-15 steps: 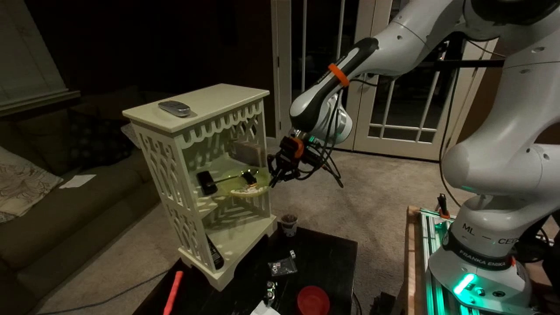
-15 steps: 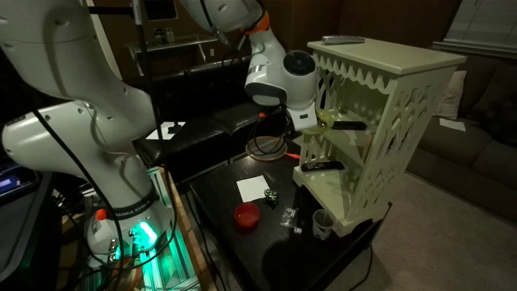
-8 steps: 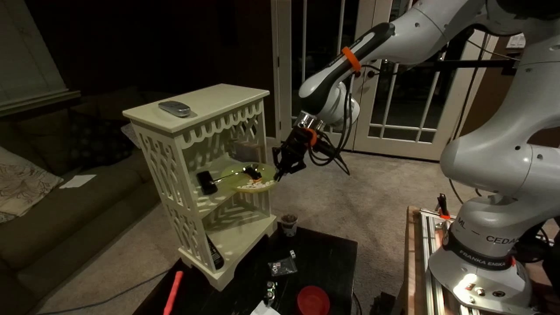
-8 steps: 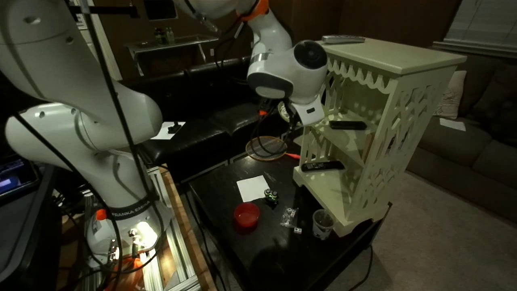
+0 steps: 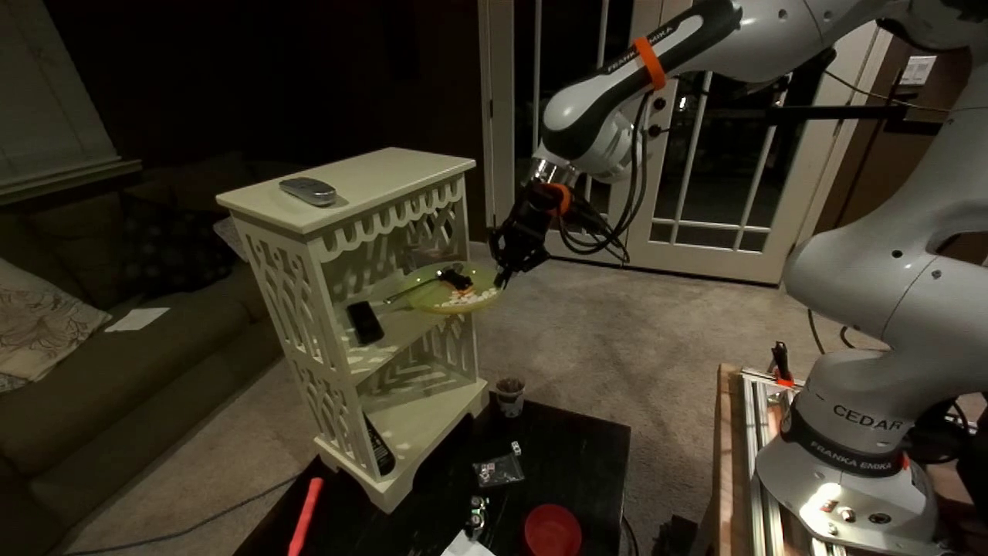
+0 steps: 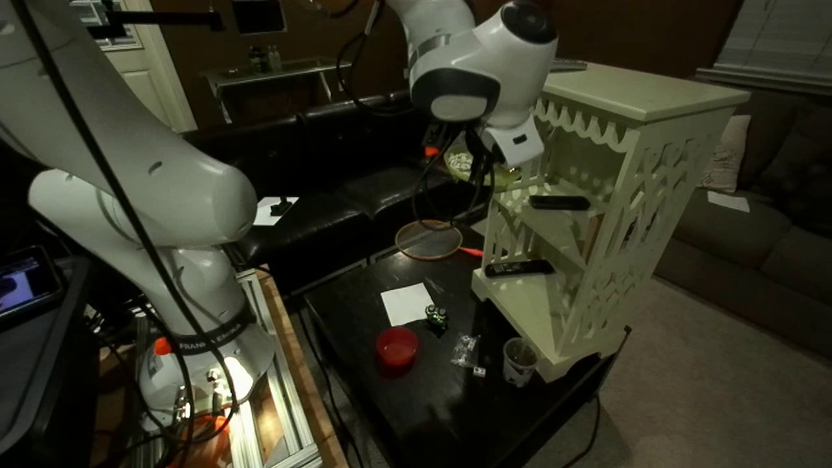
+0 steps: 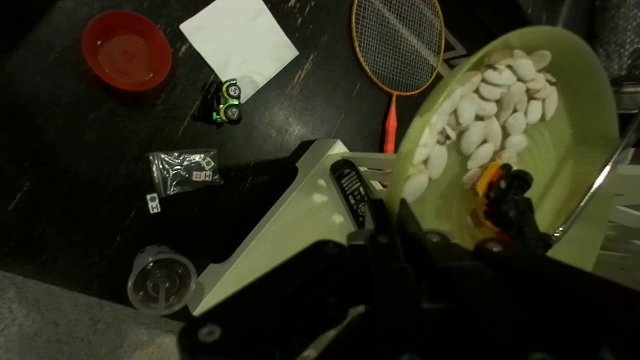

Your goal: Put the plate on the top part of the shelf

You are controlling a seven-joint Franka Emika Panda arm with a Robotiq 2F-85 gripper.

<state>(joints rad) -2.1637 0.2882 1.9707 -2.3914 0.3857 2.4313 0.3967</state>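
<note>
The plate [image 7: 597, 80], pale green and shallow, carries white seed-like pieces, a dark and orange toy and a thin metal rod. My gripper [image 7: 393, 207] is shut on its rim in the wrist view. In an exterior view the plate [image 5: 485, 273] hangs in the air at the shelf's open front, above the middle tier's level, with the gripper [image 5: 502, 279] at its near edge. The cream-white shelf [image 5: 386, 177] stands upright with its flat top higher than the plate. In an exterior view the arm partly hides the plate [image 6: 512, 177].
On the shelf's top lies a grey remote [image 5: 309, 191]. A black remote [image 6: 559, 202] rests on the middle tier, another remote [image 6: 520, 267] on the bottom tier. The dark table holds a red bowl [image 6: 397, 346], a cup [image 6: 520, 361], a napkin [image 6: 407, 303] and a racket [image 6: 429, 240].
My gripper has lifted the plate and drawn it outward from the shelf's opening, up and away from the middle tier. The arm's base light turned from green to white.
</note>
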